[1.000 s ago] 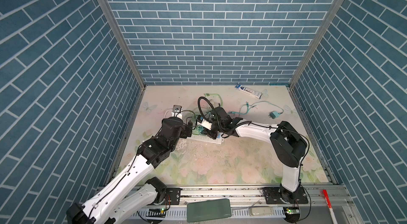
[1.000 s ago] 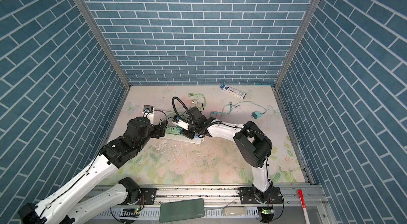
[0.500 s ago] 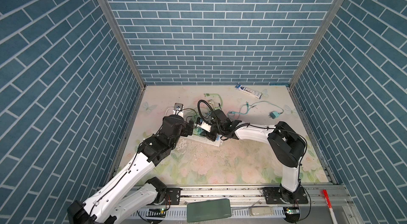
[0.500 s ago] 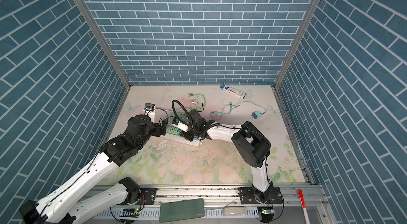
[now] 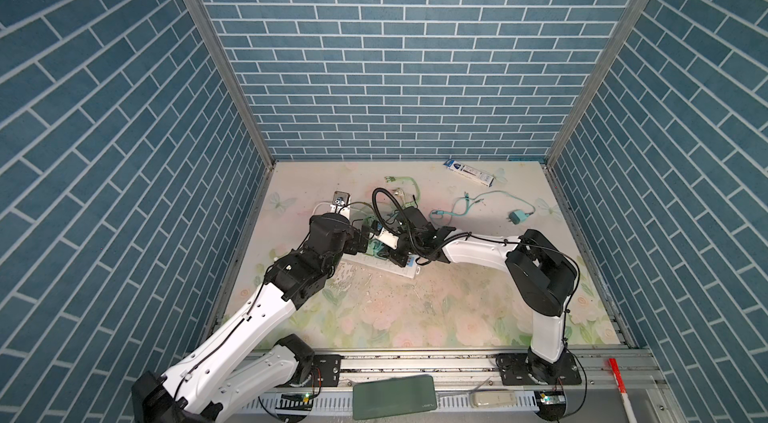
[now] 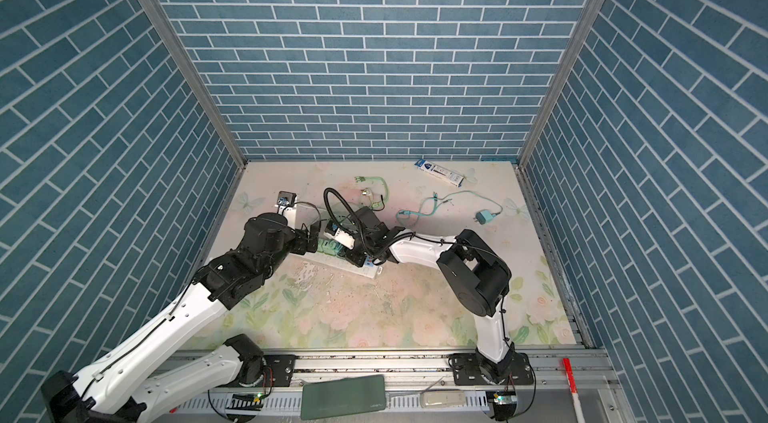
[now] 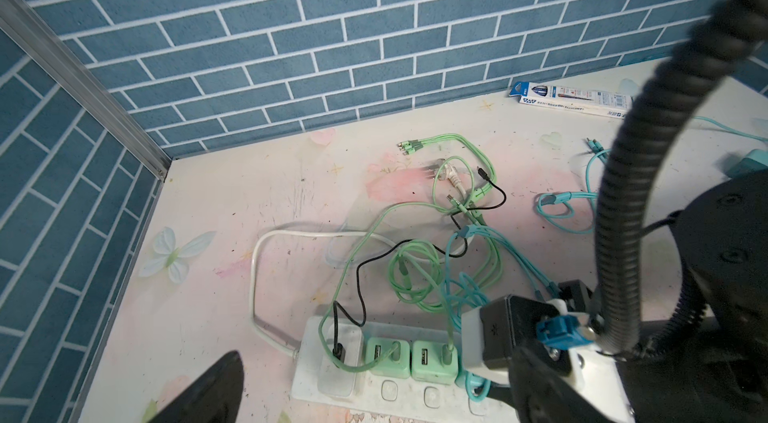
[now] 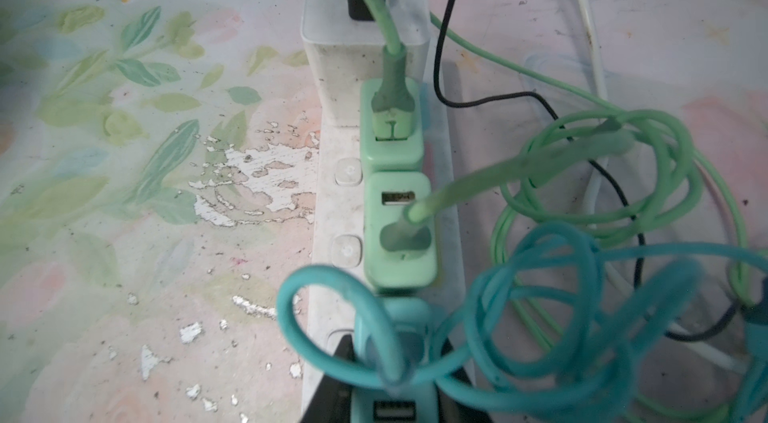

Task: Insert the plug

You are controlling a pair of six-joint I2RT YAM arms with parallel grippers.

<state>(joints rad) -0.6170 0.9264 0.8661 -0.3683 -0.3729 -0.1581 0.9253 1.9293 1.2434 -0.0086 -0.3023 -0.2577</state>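
Note:
A white power strip (image 5: 401,270) (image 6: 368,271) (image 8: 328,175) lies mid-table, carrying a white charger (image 8: 365,26) and two mint chargers (image 8: 399,234). My right gripper (image 8: 395,392) (image 5: 392,252) is shut on the teal plug (image 8: 419,400), which stands upright over the strip beside the second mint charger. Teal cable loops (image 8: 540,317) hide its base, so I cannot tell how deep it sits. My left gripper (image 7: 374,400) (image 5: 368,240) is open at the strip's left end, fingers (image 7: 208,392) wide apart and holding nothing.
Green, teal and black cables (image 7: 436,267) tangle behind the strip. A second teal charger (image 5: 517,217) with its cord lies back right, and a pen box (image 5: 469,171) near the back wall. Brick walls close three sides.
My right gripper has hardly moved with the teal plug. The left gripper's jaws have widened a little.

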